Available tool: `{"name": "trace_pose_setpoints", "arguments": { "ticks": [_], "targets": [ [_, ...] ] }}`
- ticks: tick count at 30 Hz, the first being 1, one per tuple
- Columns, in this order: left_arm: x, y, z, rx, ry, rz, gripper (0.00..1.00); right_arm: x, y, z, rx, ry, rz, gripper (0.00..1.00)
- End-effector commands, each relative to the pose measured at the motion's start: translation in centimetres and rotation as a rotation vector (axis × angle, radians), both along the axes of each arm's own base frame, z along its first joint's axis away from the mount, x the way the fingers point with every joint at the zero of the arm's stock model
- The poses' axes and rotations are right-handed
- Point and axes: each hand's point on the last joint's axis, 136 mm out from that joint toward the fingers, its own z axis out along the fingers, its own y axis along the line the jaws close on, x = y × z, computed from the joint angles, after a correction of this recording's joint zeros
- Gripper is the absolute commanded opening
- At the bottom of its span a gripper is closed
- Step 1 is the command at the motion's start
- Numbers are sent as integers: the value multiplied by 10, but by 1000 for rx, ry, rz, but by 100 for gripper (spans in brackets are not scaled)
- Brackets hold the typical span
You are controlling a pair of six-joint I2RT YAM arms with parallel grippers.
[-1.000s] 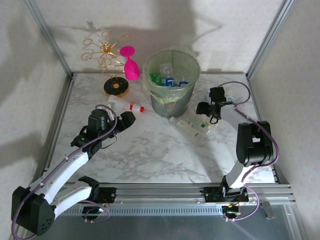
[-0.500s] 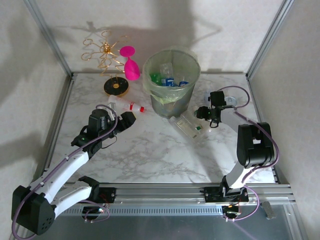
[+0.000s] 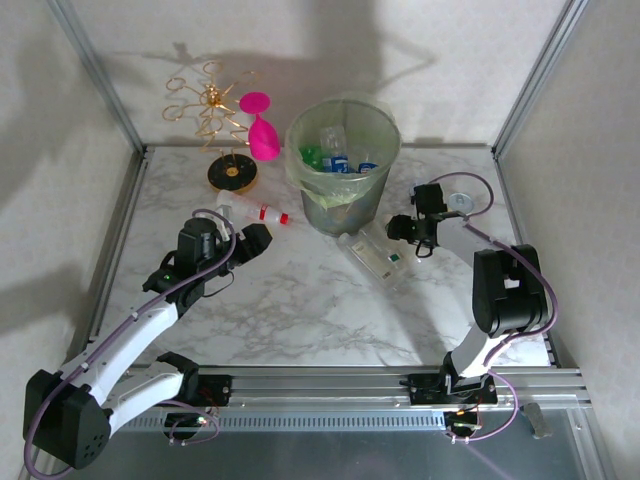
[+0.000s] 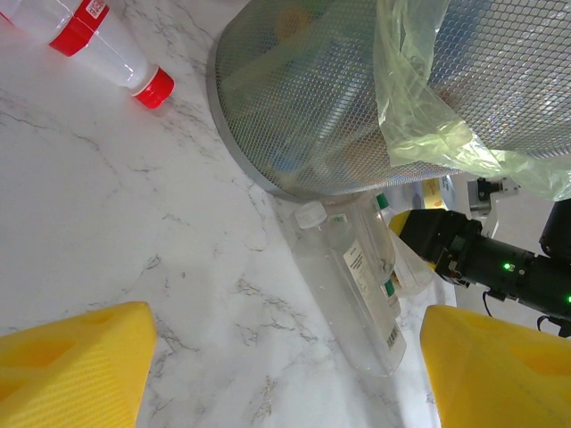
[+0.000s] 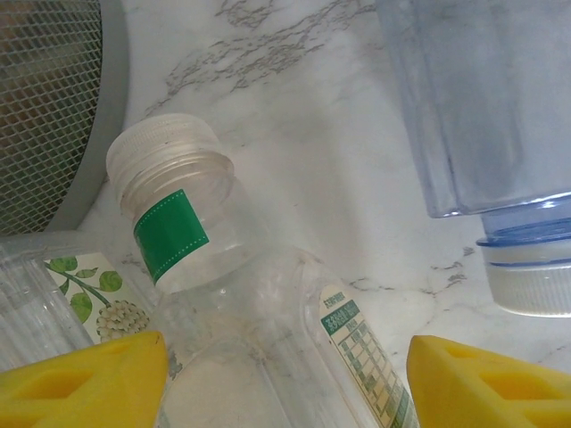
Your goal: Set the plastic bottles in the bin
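The left gripper [image 3: 250, 240] hangs over the bare marble table [image 3: 300, 310], jaws apart with nothing between them. The right gripper [image 5: 287, 379] has its yellow fingertips [image 5: 80, 383] on either side of a clear bottle [image 5: 223, 303] lying at the foot of the bin [image 3: 350, 212]; whether they press on it cannot be told. That bottle has a white cap, a green neck band edged in white dots, and a green-and-white label whose print is too small to read. Beside it, a second bottle [image 5: 85, 299] shows a label of green leaves and a pale flower cluster, cut off by the frame. A bluish bottle [image 5: 482, 116] with a pale cap is also cropped. Farther left lies a red-capped bottle [image 3: 255, 212]; the white writing on its red label is unreadable. More bottles [image 3: 340, 162] sit inside the bin, their blue labels blurred.
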Motion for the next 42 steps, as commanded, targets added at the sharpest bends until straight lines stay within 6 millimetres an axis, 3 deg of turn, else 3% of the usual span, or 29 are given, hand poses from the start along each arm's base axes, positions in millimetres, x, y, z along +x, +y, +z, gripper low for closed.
{"name": "trace_pose_setpoints", "arguments": {
  "ticks": [1, 6, 10, 18, 22, 26, 29, 37, 42],
  "targets": [
    [0, -2, 11, -1, -30, -27, 78, -18, 7, -12, 4, 64, 24, 71],
    [0, -2, 15, 2, -35, -30, 77, -32, 18, -8, 53, 74, 41, 72],
    [-1, -2, 17, 5, -38, -34, 78, -43, 20, -2, 80, 72, 47, 79],
    [-1, -3, 21, 2, -44, -37, 78, -53, 19, -6, 32, 83, 55, 76],
    [-2, -3, 23, 4, -46, -42, 78, -57, 19, -9, -43, 85, 68, 84],
    [-2, -3, 24, 4, -47, -43, 78, -58, 15, -9, -72, 78, 60, 85],
    [-3, -3, 25, 5, -47, -45, 78, -59, 9, -11, -98, 78, 47, 94],
    [-4, -2, 25, 5, -48, -44, 78, -62, 9, -13, -95, 76, 49, 73],
    [-5, -1, 26, 4, -51, -42, 78, -63, 9, -17, -115, 84, 56, 66]
  ]
}}
